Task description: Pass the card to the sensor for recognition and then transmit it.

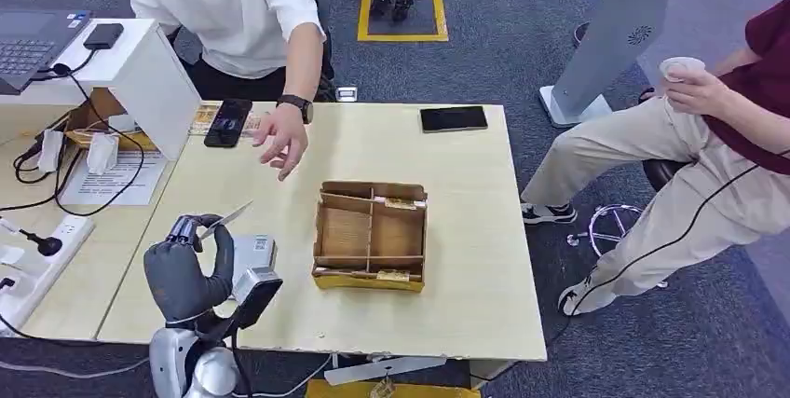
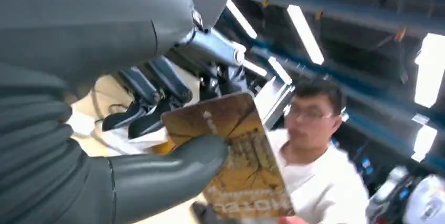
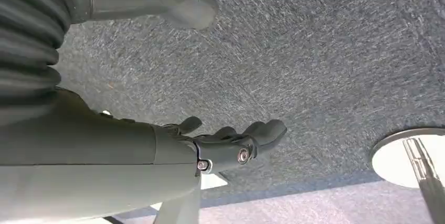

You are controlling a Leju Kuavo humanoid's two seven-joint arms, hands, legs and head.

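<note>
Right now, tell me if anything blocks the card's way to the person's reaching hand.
Nothing visible does. The left hand holds the card raised over the table; the person's hand hangs open beyond it, with bare tabletop between.

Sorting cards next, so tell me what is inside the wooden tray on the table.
The wooden tray is split into compartments. Yellow cards sit at its far edge and more at the near edge. The middle compartments look bare; anything behind the dividers is hidden.

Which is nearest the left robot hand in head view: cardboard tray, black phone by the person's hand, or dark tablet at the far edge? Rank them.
From the left robot hand:
1. Cardboard tray, to its right.
2. Black phone, straight ahead.
3. Dark tablet, far right edge of the table.
</note>
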